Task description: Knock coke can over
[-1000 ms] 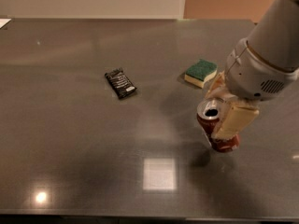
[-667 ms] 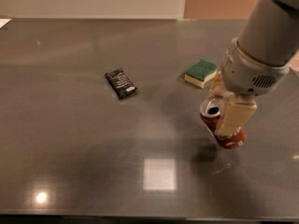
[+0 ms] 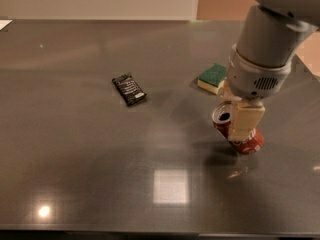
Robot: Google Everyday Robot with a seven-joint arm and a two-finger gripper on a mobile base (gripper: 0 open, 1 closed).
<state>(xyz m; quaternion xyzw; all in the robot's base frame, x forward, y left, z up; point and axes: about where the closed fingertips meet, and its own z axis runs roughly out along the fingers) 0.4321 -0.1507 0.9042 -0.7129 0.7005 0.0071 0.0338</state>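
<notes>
The red coke can (image 3: 248,143) is at the right of the dark table. It is tilted, with its silver top (image 3: 221,115) leaning left toward the camera and its base just above the table. My gripper (image 3: 233,120) comes down from above and is opening at the can. One cream finger (image 3: 245,120) lies across the can's front, and the other is mostly hidden behind the can. The grey arm fills the upper right.
A green-and-yellow sponge (image 3: 212,77) lies just behind the gripper. A black snack packet (image 3: 129,89) lies left of centre. The dark table (image 3: 75,159) stretches to the left and front, and its front edge runs along the bottom.
The gripper and arm have shifted slightly left. The can leans further over to the left than before.
</notes>
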